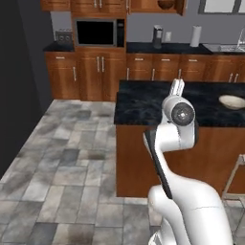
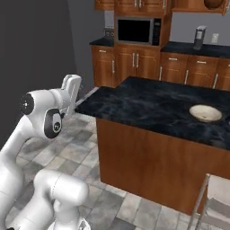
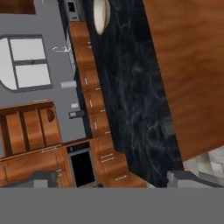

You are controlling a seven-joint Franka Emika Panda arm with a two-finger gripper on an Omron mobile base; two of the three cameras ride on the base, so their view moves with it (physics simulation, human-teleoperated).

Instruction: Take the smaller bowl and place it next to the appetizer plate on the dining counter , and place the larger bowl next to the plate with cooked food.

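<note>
White and folded high, the arm holds its gripper (image 2: pixel 72 88) raised beside the near left corner of the dining counter (image 2: pixel 148 108), probably tucked for travel. Its fingers (image 3: pixel 43 178) stand apart, gripping nothing. Farther right, the smaller bowl (image 2: pixel 205 113) rests on the marble top, well beyond reach.

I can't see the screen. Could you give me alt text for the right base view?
A white robot arm rises at the left before the dining counter, a black marble top on reddish wood, with the smaller bowl, shallow and cream, lying near its right end. Behind stand wooden cabinets and a microwave.
</note>
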